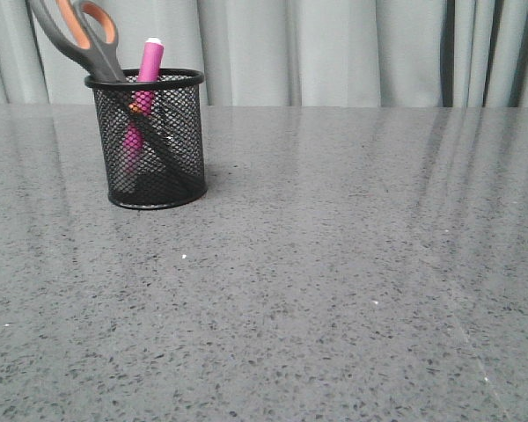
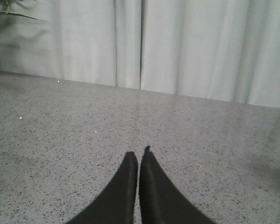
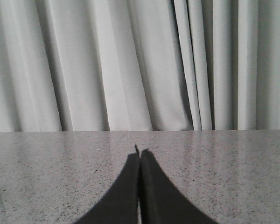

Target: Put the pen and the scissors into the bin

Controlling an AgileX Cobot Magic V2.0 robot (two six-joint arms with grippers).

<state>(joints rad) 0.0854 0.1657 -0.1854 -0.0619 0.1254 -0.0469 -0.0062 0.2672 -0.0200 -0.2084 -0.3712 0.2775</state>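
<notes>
The black wire-mesh bin (image 1: 172,176) stands upright on the grey speckled table at the far left in the front view. The magenta pen (image 1: 149,61) stands inside it, white tip up, sticking out above the rim. The scissors (image 1: 81,35) also stand in the bin, blades down, with the grey and orange handles leaning out to the left above the rim. Neither arm shows in the front view. My left gripper (image 2: 138,153) is shut and empty over bare table. My right gripper (image 3: 140,152) is shut and empty over bare table. The bin's edge shows at the right edge of the left wrist view.
Pale grey curtains (image 1: 334,53) hang behind the table's far edge. The grey speckled tabletop (image 1: 334,290) stretches to the right and in front of the bin. A green plant leaf (image 2: 9,11) shows at one corner of the left wrist view.
</notes>
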